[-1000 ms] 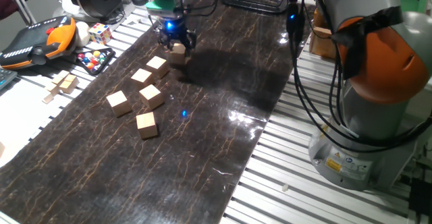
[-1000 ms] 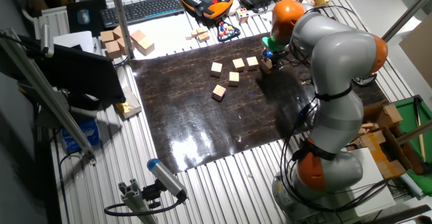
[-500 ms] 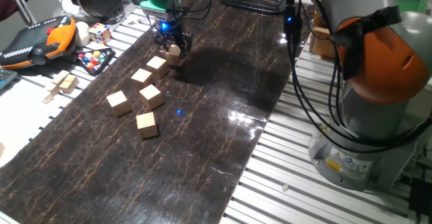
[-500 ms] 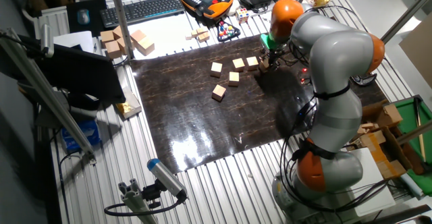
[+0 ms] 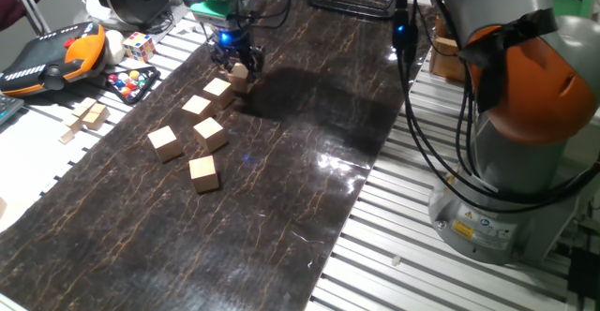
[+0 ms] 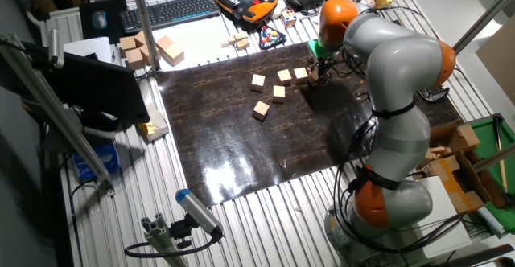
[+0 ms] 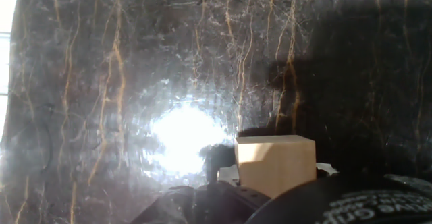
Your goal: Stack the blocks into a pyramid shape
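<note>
Holding still, the gripper [image 5: 238, 65] pinches one block [image 5: 240, 71] above the dark mat [image 5: 281, 161], beside five loose blocks [image 5: 200, 130]. A cube, it has no long axis. Hand view alone shows its square, level face [image 7: 275, 163]. No readable writing.

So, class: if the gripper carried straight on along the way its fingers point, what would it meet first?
Probably the dark marbled mat: the gripper, holding a block, points down at bare mat.
</note>
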Robot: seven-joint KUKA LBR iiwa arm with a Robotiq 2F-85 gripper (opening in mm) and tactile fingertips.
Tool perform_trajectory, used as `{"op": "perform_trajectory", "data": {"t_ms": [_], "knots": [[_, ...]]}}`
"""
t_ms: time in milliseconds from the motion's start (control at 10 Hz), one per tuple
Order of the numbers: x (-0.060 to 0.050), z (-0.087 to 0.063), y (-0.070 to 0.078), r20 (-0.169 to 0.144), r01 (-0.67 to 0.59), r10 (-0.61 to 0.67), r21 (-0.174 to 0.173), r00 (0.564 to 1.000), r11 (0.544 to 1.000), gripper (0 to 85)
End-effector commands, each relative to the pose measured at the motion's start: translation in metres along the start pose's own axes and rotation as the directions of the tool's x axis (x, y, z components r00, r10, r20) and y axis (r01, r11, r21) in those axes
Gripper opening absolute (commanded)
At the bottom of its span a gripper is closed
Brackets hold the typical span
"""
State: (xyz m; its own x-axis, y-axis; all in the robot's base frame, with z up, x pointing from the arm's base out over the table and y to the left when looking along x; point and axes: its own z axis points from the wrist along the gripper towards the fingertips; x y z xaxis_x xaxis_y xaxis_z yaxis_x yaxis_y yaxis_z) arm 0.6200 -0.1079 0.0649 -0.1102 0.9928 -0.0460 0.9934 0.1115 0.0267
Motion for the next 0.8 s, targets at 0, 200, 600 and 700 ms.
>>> {"op": "perform_trajectory", "data": {"t_ms": [0,200,600,700], "knots": [[-0.0002,0.0001,-0.0001,0.0,-0.009,0.009,0.002,1.0,1.0,0.7],[0.0007,0.0011,0.0023,0.003,-0.041,0.041,0.005,0.999,0.999,0.7],[-0.0006,0.0026,0.0015,-0.004,-0.006,0.006,0.006,1.0,1.0,0.7],[-0.0006,0.0026,0.0015,0.01,0.005,-0.005,0.005,1.0,1.0,0.7]]}}
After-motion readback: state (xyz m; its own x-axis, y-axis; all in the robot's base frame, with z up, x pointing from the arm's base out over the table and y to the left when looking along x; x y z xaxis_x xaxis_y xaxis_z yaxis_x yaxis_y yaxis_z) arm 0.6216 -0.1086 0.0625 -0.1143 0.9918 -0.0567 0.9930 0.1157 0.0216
